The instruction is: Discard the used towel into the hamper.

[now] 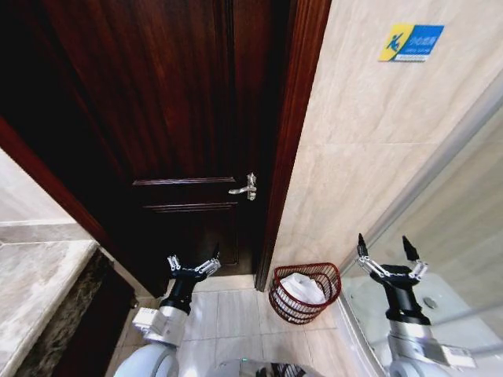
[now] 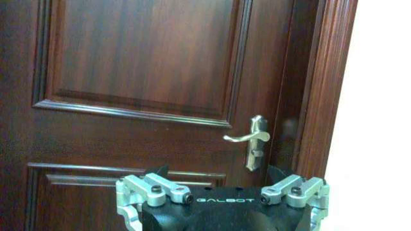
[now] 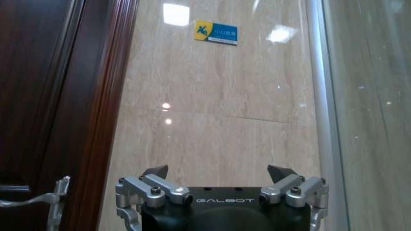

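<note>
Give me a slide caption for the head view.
Both grippers, left and right, open and empty; white towel already in the hamper by the door.

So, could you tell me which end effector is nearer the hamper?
The right end effector, open beside the glass panel, is nearer the hamper; the left end effector sits by the door.

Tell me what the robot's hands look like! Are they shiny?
Yes, partly. Each one, the left gripper and the right gripper, has a black body with shiny silver metal linkages held by dark bolts, ending in two pointed black fingertips. White letters reading GALBOT are printed on the black body in the wrist views. The arms behind them are black near the wrist, then pale grey-white.
</note>
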